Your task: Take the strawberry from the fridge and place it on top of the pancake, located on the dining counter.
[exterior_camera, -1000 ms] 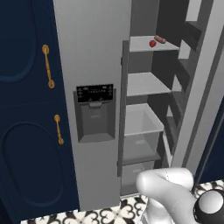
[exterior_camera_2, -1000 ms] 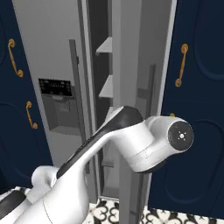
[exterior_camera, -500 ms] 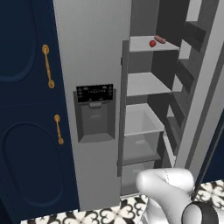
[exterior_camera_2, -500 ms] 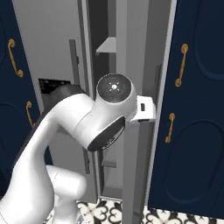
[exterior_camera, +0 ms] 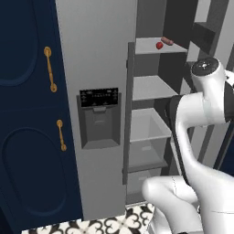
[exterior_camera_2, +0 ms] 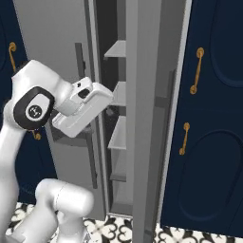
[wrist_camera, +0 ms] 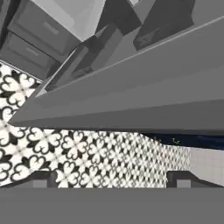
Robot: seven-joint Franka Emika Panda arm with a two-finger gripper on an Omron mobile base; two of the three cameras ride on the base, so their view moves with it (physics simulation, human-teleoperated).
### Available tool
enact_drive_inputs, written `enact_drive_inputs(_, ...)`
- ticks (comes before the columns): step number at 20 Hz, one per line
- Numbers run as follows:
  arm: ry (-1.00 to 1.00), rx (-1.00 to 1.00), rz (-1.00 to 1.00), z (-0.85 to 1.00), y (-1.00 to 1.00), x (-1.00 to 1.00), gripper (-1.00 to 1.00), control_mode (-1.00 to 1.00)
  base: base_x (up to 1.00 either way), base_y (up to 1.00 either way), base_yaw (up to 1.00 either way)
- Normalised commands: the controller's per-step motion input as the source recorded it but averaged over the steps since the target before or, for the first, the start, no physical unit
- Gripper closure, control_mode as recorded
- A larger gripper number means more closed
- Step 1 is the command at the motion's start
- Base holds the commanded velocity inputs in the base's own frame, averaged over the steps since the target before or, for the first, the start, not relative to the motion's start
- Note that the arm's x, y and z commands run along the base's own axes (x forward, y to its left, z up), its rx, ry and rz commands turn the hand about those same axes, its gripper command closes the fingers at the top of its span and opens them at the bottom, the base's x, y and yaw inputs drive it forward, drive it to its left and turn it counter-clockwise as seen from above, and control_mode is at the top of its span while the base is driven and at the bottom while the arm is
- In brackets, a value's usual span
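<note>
The strawberry (exterior_camera: 159, 45) sits on the top shelf (exterior_camera: 155, 45) inside the open fridge (exterior_camera: 98, 68), just beside a reddish-brown sausage (exterior_camera: 167, 41). My arm (exterior_camera: 201, 109) is raised before the shelves, below the fruit. My gripper (wrist_camera: 112, 177), fingertips (wrist_camera: 40, 179) spread wide and empty, looks down at the patterned floor (wrist_camera: 87, 157) beside the fridge door (wrist_camera: 144, 87).

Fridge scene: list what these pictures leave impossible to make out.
- Gripper: in the hand view its tips sit wide apart with nothing between them, but the bottom edge cuts them off.
- Strawberry: left base view, too small for detail; whether it touches the reddish-brown item beside it is unclear.
- Fridge shelves: right base view, the open door's edge hides most of them.
</note>
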Motion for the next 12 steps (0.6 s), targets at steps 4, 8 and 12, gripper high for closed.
enact_drive_inputs(4,0.02,-0.16,-0.03,-0.36,-0.06,0.78,-1.0,-1.0,0.0,0.0,0.0)
enact_drive_inputs(8,0.0,-0.02,0.0,-0.26,-0.52,0.99,-1.0,-1.0,0.0,0.0,0.0)
enact_drive_inputs(12,0.01,-0.06,0.01,-0.19,-0.47,0.6,-1.0,-1.0,0.0,0.0,0.0)
